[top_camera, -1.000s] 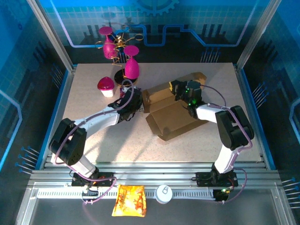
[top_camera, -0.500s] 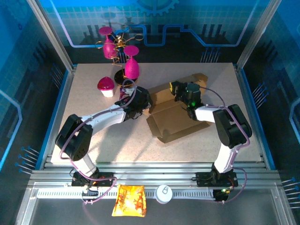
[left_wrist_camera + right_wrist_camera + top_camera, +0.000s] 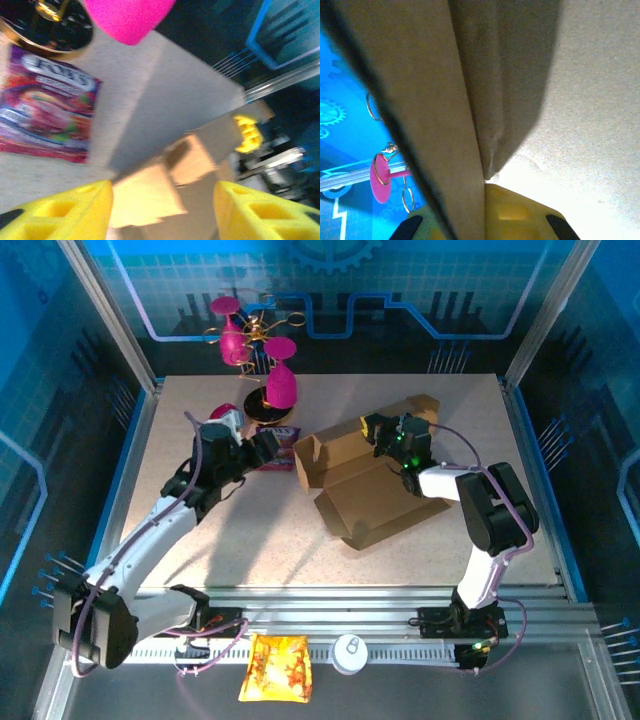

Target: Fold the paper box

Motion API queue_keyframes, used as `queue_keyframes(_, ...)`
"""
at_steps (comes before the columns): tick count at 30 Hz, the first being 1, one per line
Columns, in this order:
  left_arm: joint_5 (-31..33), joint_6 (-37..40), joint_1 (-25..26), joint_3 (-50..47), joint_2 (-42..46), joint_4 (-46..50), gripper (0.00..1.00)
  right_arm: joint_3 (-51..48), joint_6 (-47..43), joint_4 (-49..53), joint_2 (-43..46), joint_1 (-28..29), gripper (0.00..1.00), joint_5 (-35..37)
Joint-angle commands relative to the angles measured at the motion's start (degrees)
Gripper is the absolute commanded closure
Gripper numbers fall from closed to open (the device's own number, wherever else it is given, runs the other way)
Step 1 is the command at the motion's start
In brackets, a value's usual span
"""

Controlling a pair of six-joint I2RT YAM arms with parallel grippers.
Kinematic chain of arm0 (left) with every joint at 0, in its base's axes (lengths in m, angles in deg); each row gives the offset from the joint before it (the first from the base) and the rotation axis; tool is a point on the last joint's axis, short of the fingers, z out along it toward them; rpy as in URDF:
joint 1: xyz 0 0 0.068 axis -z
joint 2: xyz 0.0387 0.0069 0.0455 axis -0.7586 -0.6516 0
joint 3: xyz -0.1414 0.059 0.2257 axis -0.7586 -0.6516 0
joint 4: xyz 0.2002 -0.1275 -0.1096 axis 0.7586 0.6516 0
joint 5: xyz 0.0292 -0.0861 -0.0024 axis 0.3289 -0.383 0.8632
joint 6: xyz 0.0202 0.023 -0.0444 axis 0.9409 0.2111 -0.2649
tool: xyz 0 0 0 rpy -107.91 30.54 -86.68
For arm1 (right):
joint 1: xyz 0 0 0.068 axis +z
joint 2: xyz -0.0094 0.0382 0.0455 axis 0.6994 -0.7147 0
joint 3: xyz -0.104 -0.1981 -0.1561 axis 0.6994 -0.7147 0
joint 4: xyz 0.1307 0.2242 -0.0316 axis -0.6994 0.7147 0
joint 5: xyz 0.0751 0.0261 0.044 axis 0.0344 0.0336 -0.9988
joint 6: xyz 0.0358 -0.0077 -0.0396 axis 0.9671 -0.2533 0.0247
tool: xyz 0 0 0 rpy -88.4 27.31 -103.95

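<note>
**Open cardboard box pinched at its rear wall, left gripper free**

The paper box lies right of centre on the speckled beige surface. It is plain brown cardboard, creased into panels. Its top is open and shows a bare cardboard floor, and a flap stands up at its left end. The right gripper is closed on the box's far wall. In the right wrist view, the thin cardboard panel runs down edge-on between the yellow fingers.

The left gripper sits left of the box and apart from it. Its yellow fingers are spread about halfway with nothing between them. Just beyond it lies a flat, glossy purple snack packet. The packet touches the round, dark, gold-rimmed base of a wire stand that holds pink goblets. The box looks blurred in the left wrist view.
</note>
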Motion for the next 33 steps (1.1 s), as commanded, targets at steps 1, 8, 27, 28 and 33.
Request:
queue_keyframes(1, -8.9, 14.3, -2.8, -2.0, -6.4, 1.5, 0.50, 0.4, -1.1, -0.8, 0.0, -0.8, 1.00, -1.7)
queue_keyframes(8, -14.5, 28.9, -2.9, 1.6, -19.0, -5.8, 0.49, 0.8, -2.5, -0.3, -0.6, -1.3, 1.00, -3.3)
queue_keyframes(27, -12.8, 31.9, 6.5, -0.2, -20.9, -12.7, 0.50, 0.2, -0.5, -15.6, -6.6, -2.0, 1.00, -6.6)
queue_keyframes(28, -12.1, 31.7, 6.9, 0.1, -21.3, -12.9, 0.51, 0.2, -0.4, -16.1, -6.8, -2.0, 1.00, -7.1)
queue_keyframes(33, -8.9, 31.9, 8.5, 2.0, -23.3, -12.9, 0.53, -0.7, -0.3, -18.3, -7.5, -2.2, 1.00, -9.0)
